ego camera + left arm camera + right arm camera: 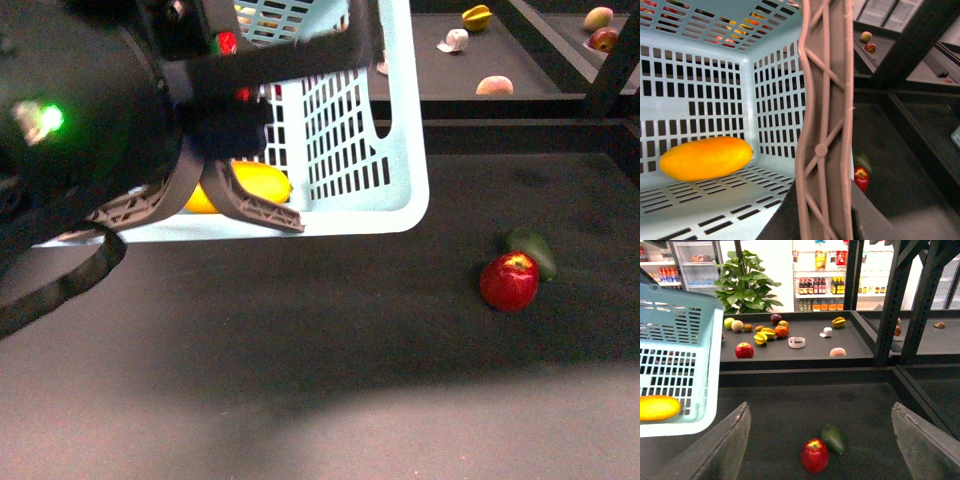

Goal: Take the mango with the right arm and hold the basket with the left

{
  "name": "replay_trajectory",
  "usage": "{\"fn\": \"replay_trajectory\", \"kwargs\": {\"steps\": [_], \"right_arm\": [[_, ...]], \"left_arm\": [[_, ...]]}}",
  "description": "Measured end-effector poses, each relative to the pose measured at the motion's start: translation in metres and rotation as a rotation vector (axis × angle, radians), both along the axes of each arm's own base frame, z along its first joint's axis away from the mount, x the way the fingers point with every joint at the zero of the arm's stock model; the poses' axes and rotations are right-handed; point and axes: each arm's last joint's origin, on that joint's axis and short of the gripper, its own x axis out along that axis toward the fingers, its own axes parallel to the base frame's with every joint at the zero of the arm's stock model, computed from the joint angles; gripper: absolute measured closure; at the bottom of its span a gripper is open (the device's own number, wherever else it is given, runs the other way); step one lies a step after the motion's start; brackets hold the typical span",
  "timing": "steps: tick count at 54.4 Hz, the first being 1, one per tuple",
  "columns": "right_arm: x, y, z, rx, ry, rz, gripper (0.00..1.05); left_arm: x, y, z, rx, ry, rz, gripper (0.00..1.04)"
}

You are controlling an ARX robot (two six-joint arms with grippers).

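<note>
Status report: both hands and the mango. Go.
Right hand open, empty. Left hand at basket handle, grip unclear. Mango lying inside basket. Apple, green fruit apart from basket.

The right gripper (820,412) spreads wide over the dark table (780,402).
A red apple (814,455) sits just beside a dark green fruit (832,438) between its fingers (730,445); the mango (657,407) lies inside the turquoise basket (702,365).

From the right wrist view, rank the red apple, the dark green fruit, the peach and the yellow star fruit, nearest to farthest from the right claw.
1. Red apple, on the table, ahead of the open right claw.
2. Dark green fruit, just behind the apple.
3. Peach, front of the back shelf.
4. Yellow star fruit, far edge of that shelf.
</note>
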Motion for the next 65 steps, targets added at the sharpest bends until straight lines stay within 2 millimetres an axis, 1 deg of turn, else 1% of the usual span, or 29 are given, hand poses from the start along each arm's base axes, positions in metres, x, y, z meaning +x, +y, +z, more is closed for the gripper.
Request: {"fn": "replay_trajectory", "kwargs": {"steps": [1,3,4,8,14,20,30,39,46,54,59,62,65], "right_arm": [[0.000,0.000,0.000,0.000,0.000,0.000,0.14],[0.000,0.000,0.000,0.000,0.000,0.000,0.07],[0.000,0.000,0.000,0.000,0.000,0.000,0.06],[0.000,0.000,0.000,0.000,0.000,0.000,0.08],[0.000,0.000,0.000,0.000,-0.001,0.000,0.08],[0.000,0.000,0.000,0.000,-0.001,0.000,0.08],[0.000,0.000,0.000,0.000,-0.001,0.000,0.08],[0.000,0.000,0.000,0.000,-0.001,0.000,0.08],[0.000,0.000,0.000,0.000,-0.001,0.000,0.08],[0.000,0.000,0.000,0.000,-0.001,0.000,0.08],[0.000,0.000,0.000,0.000,-0.001,0.000,0.08],[0.000,0.000,0.000,0.000,-0.001,0.000,0.08],[0.000,0.000,0.000,0.000,-0.001,0.000,0.08]], "left_arm": [[0.001,0.000,0.000,-0.014,0.005,0.006,0.99],[0.004,-0.002,0.001,-0.044,0.018,0.038,0.99],[0.005,-0.002,0.002,-0.055,0.023,0.048,0.99],[0.013,-0.004,0.003,-0.140,0.065,0.108,0.99],[0.025,-0.004,0.000,-0.283,0.132,0.203,0.99],[0.037,0.001,-0.006,-0.404,0.195,0.306,0.99],[0.055,0.025,-0.021,-0.588,0.276,0.539,0.99],[0.069,0.049,-0.033,-0.696,0.295,0.726,0.99],[0.079,0.063,-0.040,-0.758,0.308,0.822,0.99],[0.096,0.079,-0.052,-0.862,0.301,0.918,0.99],[0.101,0.087,-0.060,-0.881,0.305,0.982,0.99],[0.104,0.094,-0.068,-0.892,0.294,1.038,0.99],[0.106,0.098,-0.071,-0.892,0.287,1.060,0.99]]}}
